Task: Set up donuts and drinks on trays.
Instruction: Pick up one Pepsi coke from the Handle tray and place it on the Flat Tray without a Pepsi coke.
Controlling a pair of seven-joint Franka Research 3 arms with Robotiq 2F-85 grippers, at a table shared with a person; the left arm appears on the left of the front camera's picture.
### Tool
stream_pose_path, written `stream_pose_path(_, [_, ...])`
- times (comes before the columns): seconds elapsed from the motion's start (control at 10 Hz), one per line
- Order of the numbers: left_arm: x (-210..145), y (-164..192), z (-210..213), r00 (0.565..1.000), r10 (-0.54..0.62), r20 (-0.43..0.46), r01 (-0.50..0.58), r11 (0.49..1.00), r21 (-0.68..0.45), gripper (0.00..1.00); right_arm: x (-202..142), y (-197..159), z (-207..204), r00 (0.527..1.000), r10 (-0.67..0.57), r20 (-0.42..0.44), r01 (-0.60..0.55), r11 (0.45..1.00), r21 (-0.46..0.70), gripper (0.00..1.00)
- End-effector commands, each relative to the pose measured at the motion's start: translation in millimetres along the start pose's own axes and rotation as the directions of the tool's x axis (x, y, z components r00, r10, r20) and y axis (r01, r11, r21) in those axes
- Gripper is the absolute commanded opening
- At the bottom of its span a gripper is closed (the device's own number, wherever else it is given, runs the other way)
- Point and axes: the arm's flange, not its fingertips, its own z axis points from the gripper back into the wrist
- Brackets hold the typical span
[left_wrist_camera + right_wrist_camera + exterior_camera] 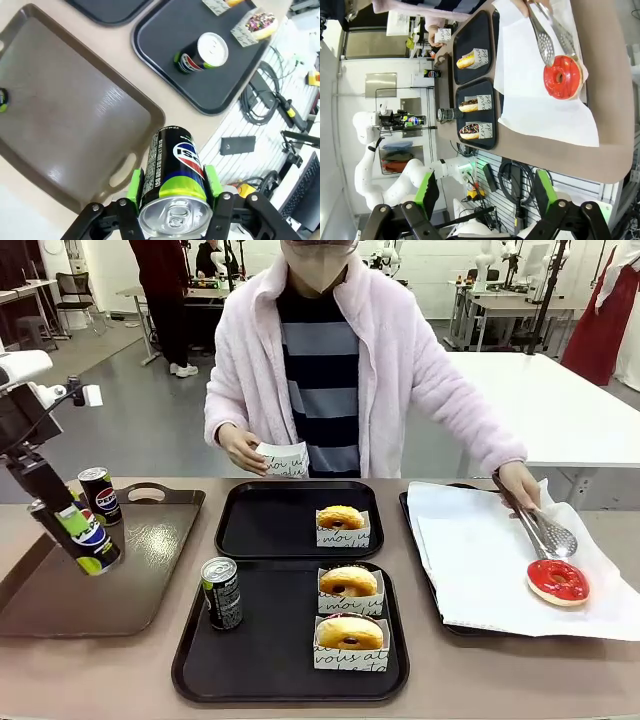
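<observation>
My left gripper [85,537] is shut on a black Pepsi can [92,543] and holds it tilted above the brown tray [150,570]. In the left wrist view the green pads [134,187] clamp this can [175,165]. A second can [221,592] stands on the near black tray [270,680], beside two dark-topped donuts [348,582] in paper holders. The far black tray [265,530] carries one yellow donut [341,517]. A third can [100,495] stands on the brown tray. My right gripper [482,195] is open with nothing between its fingers, off the table's edge.
The person holds a white paper holder [283,460] in one hand and metal tongs [545,532] in the other. The tongs hover by a red donut [558,581] on the paper-lined tray [480,560] at the right. Cables and boxes [260,100] lie below the table's near edge.
</observation>
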Motion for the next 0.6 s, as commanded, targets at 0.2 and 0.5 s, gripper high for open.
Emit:
stream_pose_path(0.2, [36, 1, 3, 0.998, 0.058, -0.004, -0.057, 0.991, 0.123, 0.58, 2, 0, 1, 1.000, 0.012, 0.008, -0.012, 1.000, 0.024, 1.00])
stream_pose_path(0.5, [86, 8, 5, 0.993, 0.120, -0.011, -0.114, 0.970, 0.215, 0.58, 2, 0, 1, 1.000, 0.012, 0.008, -0.012, 1.000, 0.024, 1.00])
